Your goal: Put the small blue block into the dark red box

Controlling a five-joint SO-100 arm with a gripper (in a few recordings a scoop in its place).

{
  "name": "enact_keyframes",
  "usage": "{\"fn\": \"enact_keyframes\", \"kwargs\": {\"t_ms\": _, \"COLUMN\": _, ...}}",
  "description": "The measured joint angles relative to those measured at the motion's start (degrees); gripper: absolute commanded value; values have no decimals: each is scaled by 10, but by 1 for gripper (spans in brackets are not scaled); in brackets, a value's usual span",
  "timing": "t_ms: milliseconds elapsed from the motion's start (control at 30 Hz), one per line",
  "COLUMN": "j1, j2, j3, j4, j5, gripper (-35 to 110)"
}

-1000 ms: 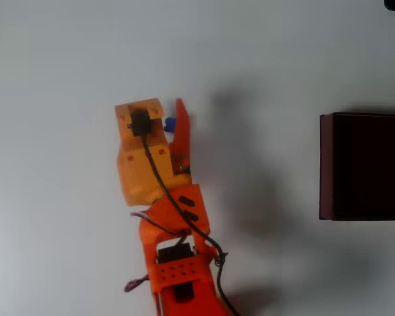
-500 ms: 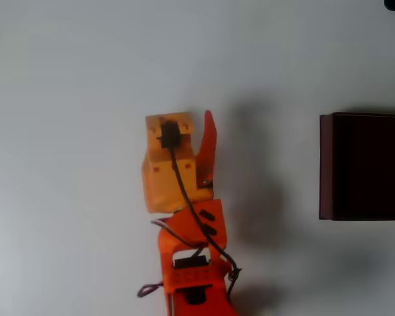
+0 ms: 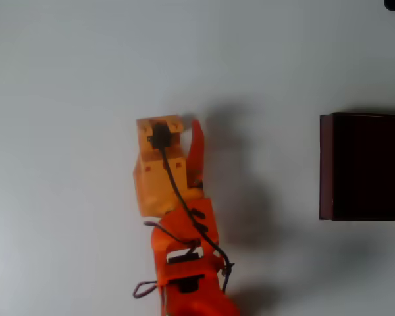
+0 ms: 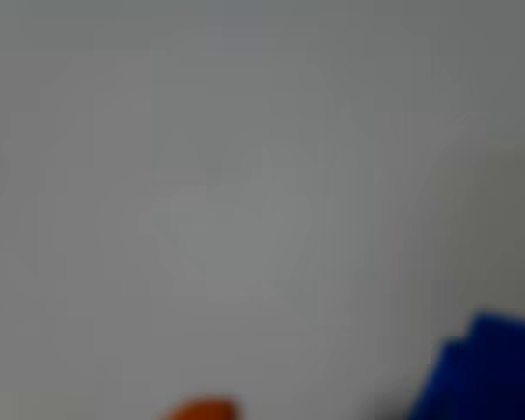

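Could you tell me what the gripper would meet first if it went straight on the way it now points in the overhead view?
The gripper points toward the picture's top. That way looks free: bare white table to the edge. The dark red box lies off to the right.

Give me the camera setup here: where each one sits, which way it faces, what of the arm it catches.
Overhead view: fixed above, looking straight down on the white table; shows the orange arm entering from the bottom edge, its end effector and the large dark red rectangular box at the right edge.
Wrist view: rides on the arm, close and blurred, facing the table; an orange fingertip shows at the bottom edge, the small bright blue block at bottom right.
Shared: the white table and the orange end effector.
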Motion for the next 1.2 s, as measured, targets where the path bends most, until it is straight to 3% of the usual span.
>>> {"fn": "enact_keyframes", "kwargs": {"t_ms": 467, "j1": -2, "j2": -141, "j3": -55, "j4": -101, "j5": 18, "gripper": 29}}
{"fn": "enact_keyframes", "kwargs": {"t_ms": 1200, "j1": 4, "j2": -212, "j3": -35, "j4": -243, "j5": 19, "gripper": 29}}
